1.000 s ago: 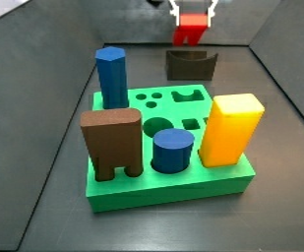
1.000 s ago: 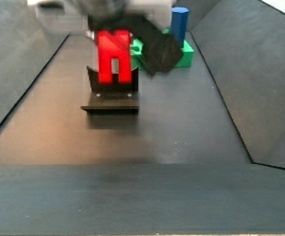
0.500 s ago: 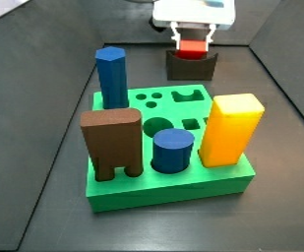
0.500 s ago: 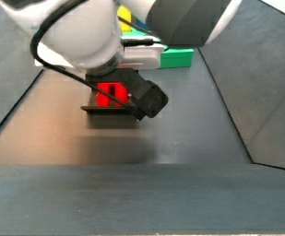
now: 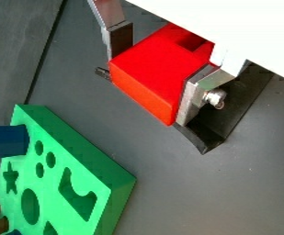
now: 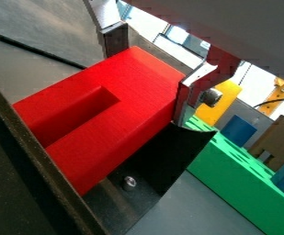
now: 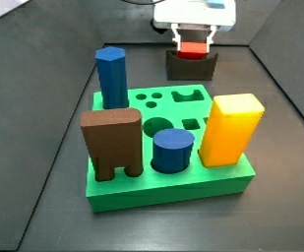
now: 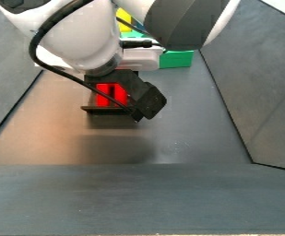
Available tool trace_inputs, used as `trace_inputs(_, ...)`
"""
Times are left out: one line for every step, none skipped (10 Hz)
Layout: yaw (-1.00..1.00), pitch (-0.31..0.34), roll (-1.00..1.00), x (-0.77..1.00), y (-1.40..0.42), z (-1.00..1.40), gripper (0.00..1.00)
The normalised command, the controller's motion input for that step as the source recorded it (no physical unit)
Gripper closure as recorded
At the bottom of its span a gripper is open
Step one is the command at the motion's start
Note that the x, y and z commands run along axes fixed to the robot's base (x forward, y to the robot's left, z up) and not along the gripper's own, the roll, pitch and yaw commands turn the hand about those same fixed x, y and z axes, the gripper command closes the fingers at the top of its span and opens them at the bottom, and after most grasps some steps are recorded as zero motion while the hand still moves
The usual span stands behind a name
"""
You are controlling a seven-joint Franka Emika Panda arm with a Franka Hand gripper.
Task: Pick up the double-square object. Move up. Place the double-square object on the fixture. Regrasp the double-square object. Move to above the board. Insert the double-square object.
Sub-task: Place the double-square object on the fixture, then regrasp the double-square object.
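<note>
Red plastic filled the jaws as the gripper (image 7: 193,41) hung low over the fixture (image 7: 191,67) at the far end of the dark worktop (image 7: 62,212), its silver fingers (image 5: 206,88) clamped on either side of the double-square object (image 5: 156,70). In both wrist views the red piece (image 6: 95,115) sat down in the notch of the fixture (image 6: 169,161), one finger plate (image 6: 196,87) pressed flat against its flank. In a side view the arm hid most of the piece (image 8: 110,92), which showed just above the fixture's base (image 8: 108,112). Nearer the camera, well apart from the fixture, stood the green board (image 7: 161,177), carrying a blue hexagonal post (image 7: 111,77), a brown block (image 7: 111,143), a blue cylinder (image 7: 171,151) and a yellow block (image 7: 230,129).
</note>
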Motion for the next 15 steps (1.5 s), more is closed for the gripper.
trace_inputs(0.00, 0.000, 0.00, 0.00, -0.50, -0.17, 1.00)
trace_inputs(0.00, 0.000, 0.00, 0.00, 0.00, 0.00, 0.00)
trace_inputs(-0.05, 0.043, -0.01, 0.00, 0.00, 1.00, 0.00)
trace_inputs(-0.05, 0.043, 0.00, 0.00, 0.00, 1.00, 0.00)
trace_inputs(-0.03, 0.045, 0.03, -0.01, 0.00, 1.00, 0.00)
trace_inputs(-0.03, 0.042, 0.04, -0.02, 0.00, 1.00, 0.00)
trace_inputs(-0.03, 0.041, 0.06, -0.03, 0.00, 1.00, 0.00)
trace_inputs(-0.03, 0.040, 0.06, -0.03, 0.00, 0.89, 0.00)
trace_inputs(-0.02, 0.035, 0.05, -0.03, 0.00, 0.64, 0.00)
trace_inputs(-0.03, 0.038, 0.05, -0.02, 0.00, 0.46, 0.00)
trace_inputs(-0.02, 0.040, 0.05, -0.03, 0.01, 0.20, 0.00)
trace_inputs(0.03, 0.039, 1.00, -0.11, -0.74, 0.66, 0.00)
trace_inputs(0.03, 0.037, 1.00, -0.09, -0.71, 0.58, 0.00)
trace_inputs(0.03, 0.028, 1.00, -0.10, -0.59, 0.47, 0.00)
trace_inputs(0.03, 0.019, 1.00, -0.12, -0.43, 0.30, 0.00)
